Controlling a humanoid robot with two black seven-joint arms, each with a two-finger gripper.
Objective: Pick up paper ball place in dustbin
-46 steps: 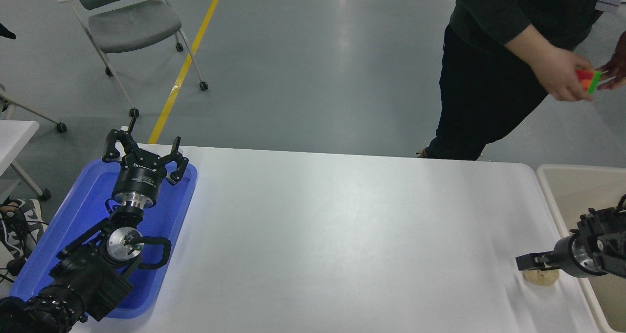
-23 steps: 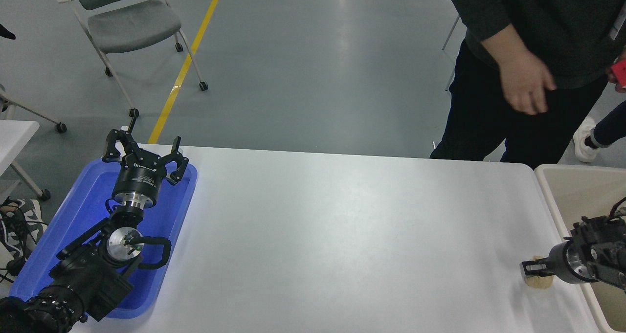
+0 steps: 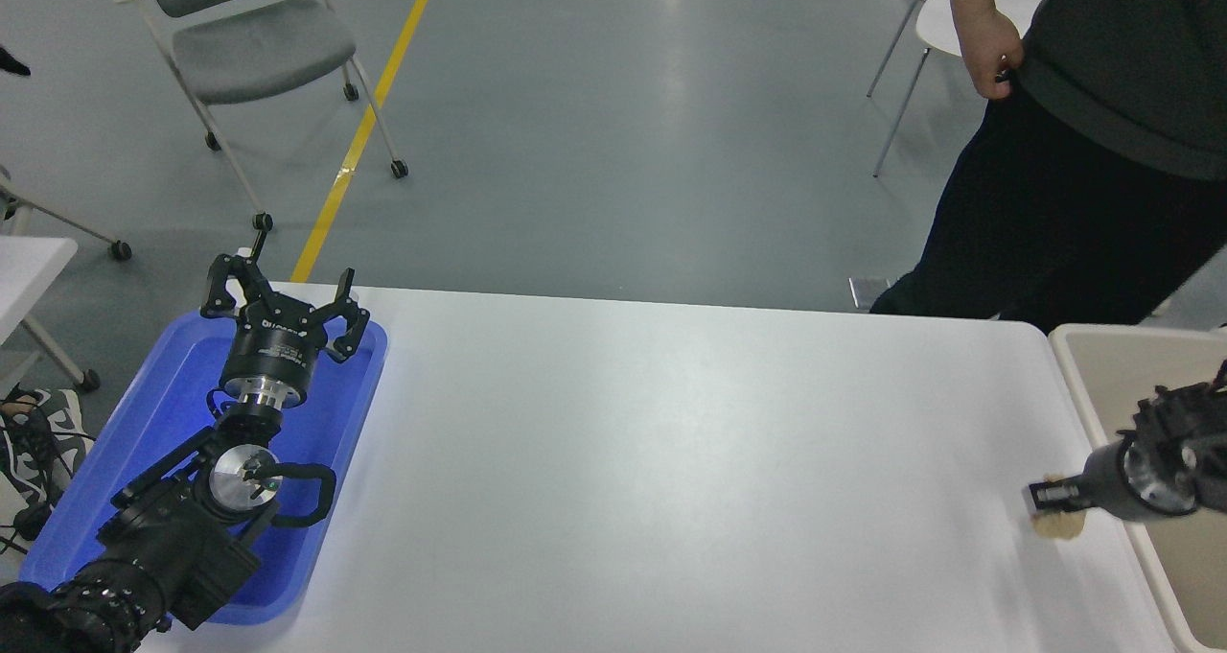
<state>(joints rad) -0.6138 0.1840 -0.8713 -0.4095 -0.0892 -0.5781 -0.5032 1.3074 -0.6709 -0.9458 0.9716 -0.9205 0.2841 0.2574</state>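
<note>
Here we find the right gripper clamped on the paper ball near the table's right edge, just beside the dustbin; we judge the ball is gripped there for a short carry over the rim. The left gripper rests spread apart over the blue tray, parked clear.

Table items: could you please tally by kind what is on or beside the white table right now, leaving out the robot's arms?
Paper ball: 1, at the right gripper
Blue tray: 1, under the parked left gripper
Dustbin: 1, at the table's right edge
Total: 3
</note>
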